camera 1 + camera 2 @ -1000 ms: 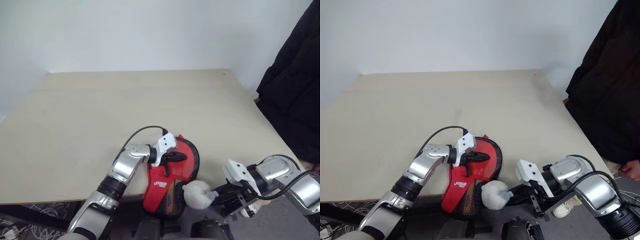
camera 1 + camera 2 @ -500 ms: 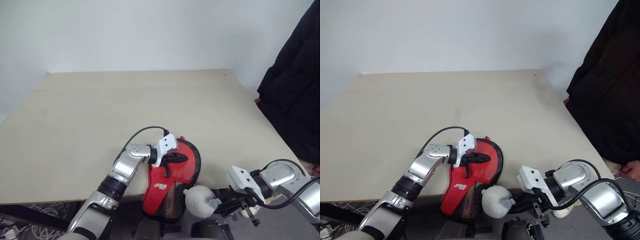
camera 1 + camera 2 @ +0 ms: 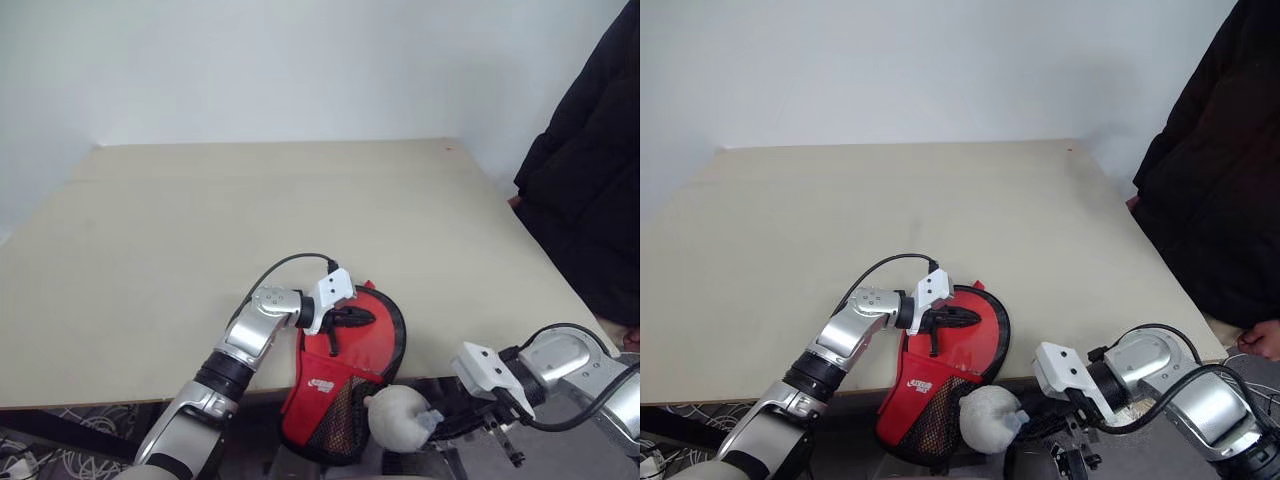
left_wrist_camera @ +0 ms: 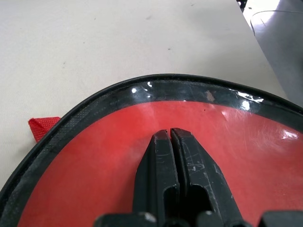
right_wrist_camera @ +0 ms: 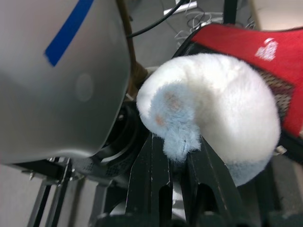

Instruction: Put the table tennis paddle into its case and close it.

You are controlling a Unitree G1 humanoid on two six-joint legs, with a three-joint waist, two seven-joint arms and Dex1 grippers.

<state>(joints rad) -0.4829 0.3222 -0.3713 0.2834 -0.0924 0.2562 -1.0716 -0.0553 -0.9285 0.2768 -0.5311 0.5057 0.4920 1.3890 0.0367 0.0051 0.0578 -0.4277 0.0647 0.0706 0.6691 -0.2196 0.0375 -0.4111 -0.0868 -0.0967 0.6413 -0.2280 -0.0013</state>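
The table (image 3: 200, 220) carries the case (image 3: 350, 370), which has slid further over its near edge; the paddle is probably inside. The left gripper (image 3: 345, 320), fingers together, presses on it. The right gripper (image 3: 1035, 420) pinches a soft lump (image 3: 985, 418).

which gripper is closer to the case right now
Left. The left gripper, fingers shut, rests on the clear red face of the case at the table edge. The right gripper is off the table beside the case's hanging end, holding a fluffy lump.
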